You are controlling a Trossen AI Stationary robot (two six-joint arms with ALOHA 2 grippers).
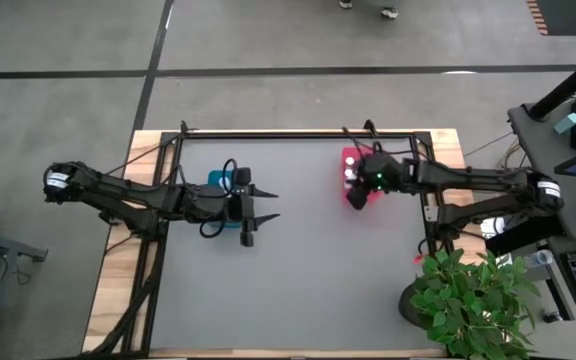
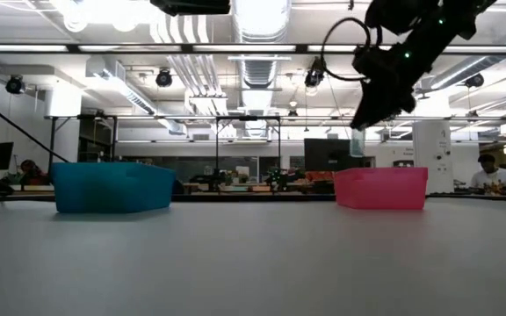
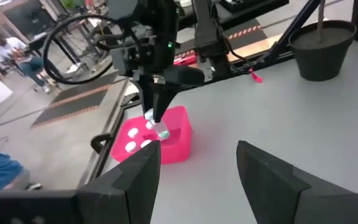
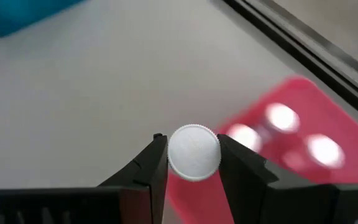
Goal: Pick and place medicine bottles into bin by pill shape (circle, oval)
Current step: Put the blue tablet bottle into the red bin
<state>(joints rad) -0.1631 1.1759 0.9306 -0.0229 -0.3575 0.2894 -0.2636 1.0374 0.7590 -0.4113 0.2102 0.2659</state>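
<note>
The medicine bottle [image 4: 193, 152] is tilted, its long axis slanting, pinched at the white cap between the fingers of the right gripper [image 4: 193, 157]. Directly beneath the gripper, the pink bin [image 1: 353, 190] is waiting, already holding other white-capped bottles [image 3: 131, 147], so a release looks likely to drop it inside. The left gripper [image 1: 265, 206] is hovering, fingers spread, just beside the blue bin [image 2: 112, 187].

Pink bin [image 2: 381, 189] translucent plastic; bottle cap [image 4: 193, 152] white, ribbed edge; table [image 1: 298, 280] matt grey, wood border.
</note>
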